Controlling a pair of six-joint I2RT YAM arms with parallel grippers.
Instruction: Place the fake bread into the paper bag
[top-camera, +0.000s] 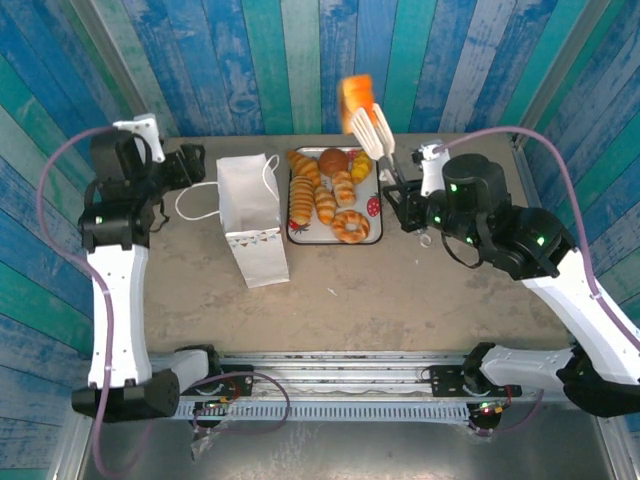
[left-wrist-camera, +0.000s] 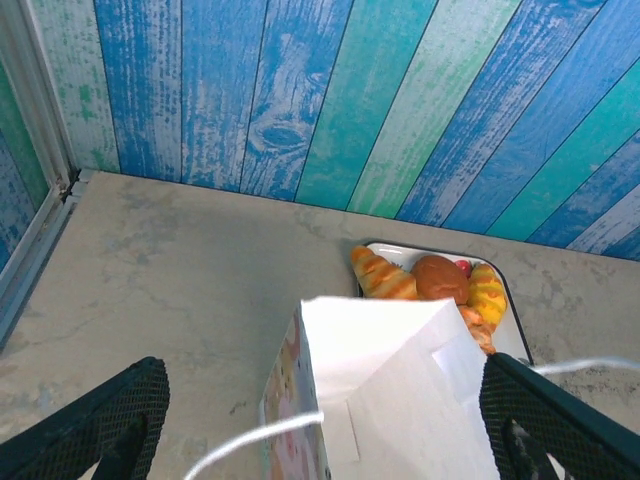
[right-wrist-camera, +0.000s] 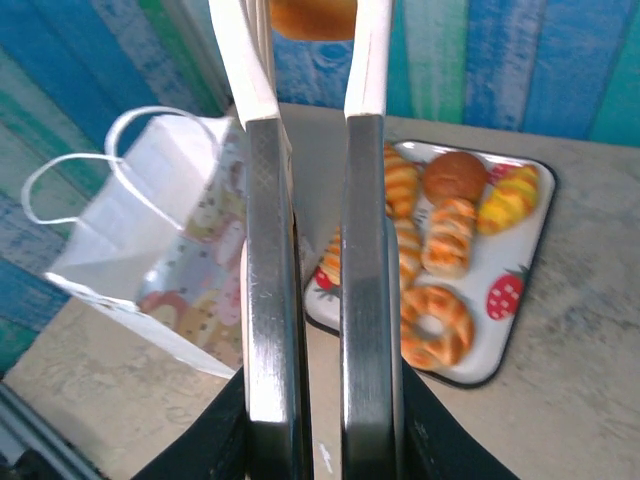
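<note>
The right tool (top-camera: 402, 190) is clamped on a pair of long silver metal tongs with white tips (top-camera: 378, 138). In the right wrist view its black fingers (right-wrist-camera: 228, 425) press the two tong arms (right-wrist-camera: 270, 260) close together. The left tool (top-camera: 196, 166) stands with its jaws wide apart and holds nothing. In the left wrist view its dark textured fingers (left-wrist-camera: 110, 425) sit to either side of the bag's open mouth.

The pale stone-look desk (top-camera: 400, 300) carries everything, with a blue and teal plank wall (top-camera: 250, 60) behind it. The white paper gift bag with white cord handles (top-camera: 250, 210) stands upright left of centre. Its mouth is open, a small bunting pattern shows on its near side, and one handle loops out toward the left arm. Just beside it on the right lies a white strawberry-print tray with a dark rim (top-camera: 376, 230).

Most of the glossy golden-brown fake bread lies on that tray:
- several ridged croissants (top-camera: 303, 168)
- a ring doughnut (top-camera: 351, 226) at the near end
- a round brown bun (top-camera: 333, 160) at the far end
- a yellow-orange piece (top-camera: 361, 166) next to the bun

One more yellow-orange pastry (top-camera: 355, 95) is pinched between the tong tips. It is raised off the desk and, in the top view, shows above the far edge of the tray against the wall.
</note>
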